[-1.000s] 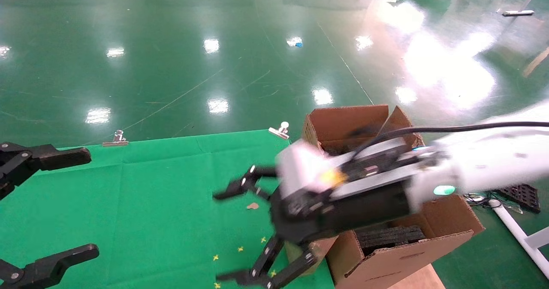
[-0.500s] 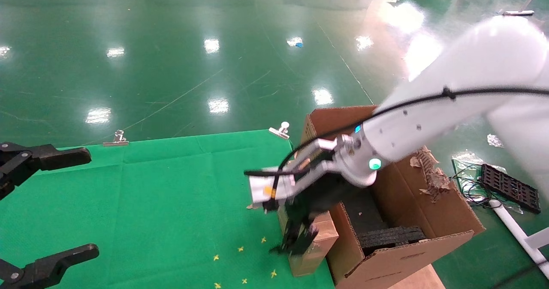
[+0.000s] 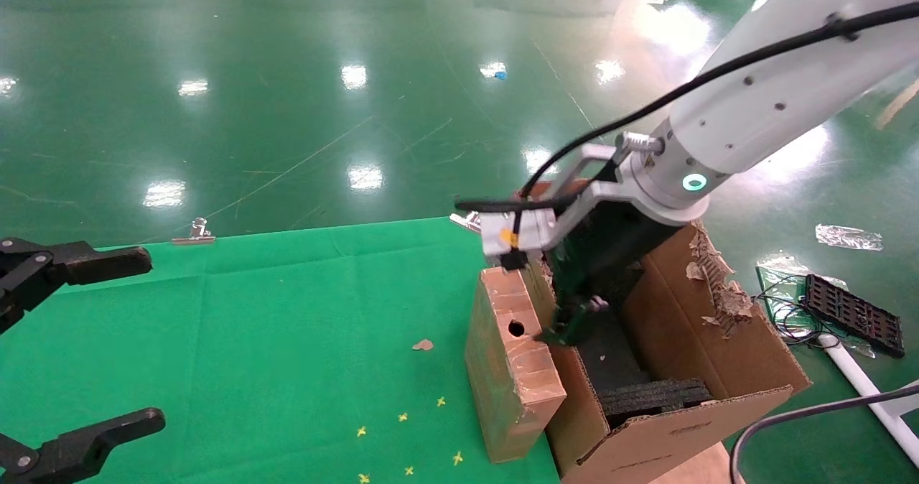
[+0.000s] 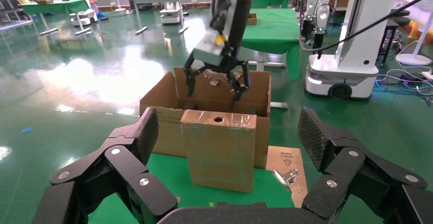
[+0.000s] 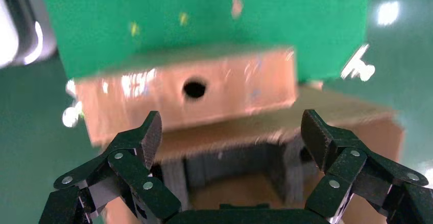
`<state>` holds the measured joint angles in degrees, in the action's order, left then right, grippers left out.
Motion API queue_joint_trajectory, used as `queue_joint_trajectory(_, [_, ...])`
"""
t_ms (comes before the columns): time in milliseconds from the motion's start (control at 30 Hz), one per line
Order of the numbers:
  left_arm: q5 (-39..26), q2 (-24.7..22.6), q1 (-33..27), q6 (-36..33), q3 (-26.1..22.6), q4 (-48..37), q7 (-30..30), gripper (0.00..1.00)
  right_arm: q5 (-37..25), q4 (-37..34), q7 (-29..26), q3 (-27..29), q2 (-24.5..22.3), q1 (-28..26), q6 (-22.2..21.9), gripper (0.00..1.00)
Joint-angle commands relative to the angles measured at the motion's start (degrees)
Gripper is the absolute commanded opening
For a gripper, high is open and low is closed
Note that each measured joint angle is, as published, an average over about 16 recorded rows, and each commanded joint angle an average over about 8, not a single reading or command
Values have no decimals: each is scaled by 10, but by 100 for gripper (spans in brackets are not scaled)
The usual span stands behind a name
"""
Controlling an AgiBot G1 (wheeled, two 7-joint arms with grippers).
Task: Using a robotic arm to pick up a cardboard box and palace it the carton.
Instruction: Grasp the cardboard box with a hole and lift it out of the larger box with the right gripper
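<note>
The slim cardboard box [image 3: 511, 369] stands upright on the green cloth, its taped narrow edge with the round hole facing up, and it leans on the carton's [image 3: 675, 426] left wall. The robotic arm's right gripper [image 3: 574, 322] hangs open and empty just above the carton's opening, right beside the box's top. In the right wrist view the gripper [image 5: 230, 129] is open, with the box's holed edge [image 5: 194, 94] and the carton's wall [image 5: 255, 132] beyond its fingers. The left wrist view shows the box [image 4: 219, 150], the carton [image 4: 258, 89] and the right gripper [image 4: 217, 81]. My left gripper [image 3: 151, 339] is open at the far left.
Black foam inserts [image 3: 650, 396] line the carton; its right flap [image 3: 718, 294] is torn. Binder clips [image 3: 192, 234] [image 3: 468, 218] hold the cloth's far edge. A cardboard scrap [image 3: 423, 345] lies on the cloth. A black tray [image 3: 854, 315] and cables lie on the floor at the right.
The right arm swung from over the cloth's right edge, came down past the box and moved right over the carton. The box now shows uncovered. The left gripper has not moved.
</note>
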<state>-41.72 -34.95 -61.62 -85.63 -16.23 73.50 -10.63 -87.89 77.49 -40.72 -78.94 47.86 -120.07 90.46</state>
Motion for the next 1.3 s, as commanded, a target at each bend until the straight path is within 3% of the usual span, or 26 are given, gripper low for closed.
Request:
queue_joint_trajectory(33, [0,0,0,0,0,0,0,100,-5,0,-8,-37,5,-20,-1,100])
queue_joint_trajectory(267, [0,0,0,0,0,0,0,100,23,1,-21,-92,17,-43,-13,100])
queue_joint_trajectory(700, [1,0,0,0,-1,0,0,100,47,-2,-60,-129,29,-58,-30,100])
queue_joint_trajectory(867, [1,0,0,0,-1,0,1,100,54,-27,-148,-138,35,-63,-27,100])
queue_joint_trajectory(1067, [1,1,0,1,-1,0,1,100,75,-115,-276,-148,60,-65,-13,100])
queue_joint_trajectory(1300, [1,1,0,1,-2,0,1,100,133,-232,-337,-162,81,-42,-2,100])
